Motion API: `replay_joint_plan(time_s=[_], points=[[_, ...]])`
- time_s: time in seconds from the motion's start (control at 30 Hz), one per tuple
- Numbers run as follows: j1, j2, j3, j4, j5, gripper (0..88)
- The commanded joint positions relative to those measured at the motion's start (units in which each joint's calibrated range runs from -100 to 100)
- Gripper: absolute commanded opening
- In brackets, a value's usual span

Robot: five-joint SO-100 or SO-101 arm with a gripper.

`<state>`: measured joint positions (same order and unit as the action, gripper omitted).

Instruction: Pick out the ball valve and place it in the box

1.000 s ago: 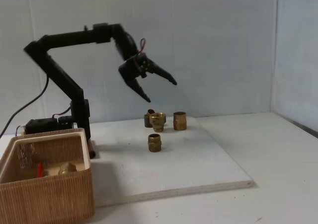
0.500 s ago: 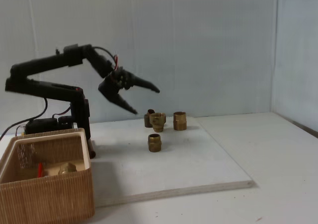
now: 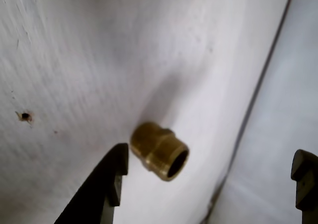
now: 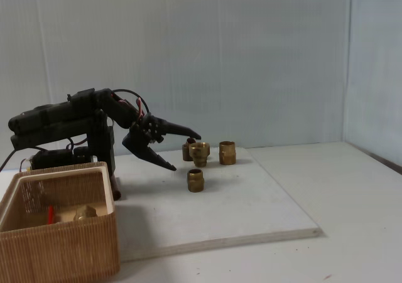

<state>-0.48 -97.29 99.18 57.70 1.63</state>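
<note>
The surface (image 4: 352,189) is a plain white top with a pale board (image 4: 251,201) lying on it, and everything sits on or beside that board. Biggest item after that is the box (image 4: 69,251), ribbed sides, wooden rim, down at the lower left of the fixed view. The ball valve (image 4: 80,213) is already lying inside it, brass body with the red lever (image 4: 50,214) poking up next to it, so I'd say the placing part looks done.

The arm (image 4: 63,117) is folded low beside its base, with the end effector (image 4: 186,152) reaching out toward the fittings, fingers spread wide apart and holding nothing. So the valve sits in front and to the left of the end effector in the fixed view, well apart from it, down in the box. Can't tell its long axis from here.

Smallest stuff: plain brass fittings, three clustered (image 4: 200,152) at the back of the board and one fitting (image 4: 195,180) alone in front. In the wrist view that kind of fitting (image 3: 160,151) stands upright just beside the left finger (image 3: 107,184), not touching.
</note>
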Motion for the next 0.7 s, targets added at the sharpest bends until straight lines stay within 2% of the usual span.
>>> replay_joint_plan(time_s=[0.0,0.3,0.37,0.5,0.53,0.6,0.67], points=[[0.3,-0.9,0.5,1.1,0.3,34.7],[0.3,-0.9,0.5,4.2,0.4,34.2],[0.1,-1.0,0.5,4.1,0.4,27.8],[0.3,-1.0,0.5,1.8,0.3,2.4],[0.3,-0.9,0.5,1.4,0.3,0.0],[0.3,-0.9,0.5,1.1,0.3,3.7],[0.3,-0.9,0.5,1.0,0.3,2.7]])
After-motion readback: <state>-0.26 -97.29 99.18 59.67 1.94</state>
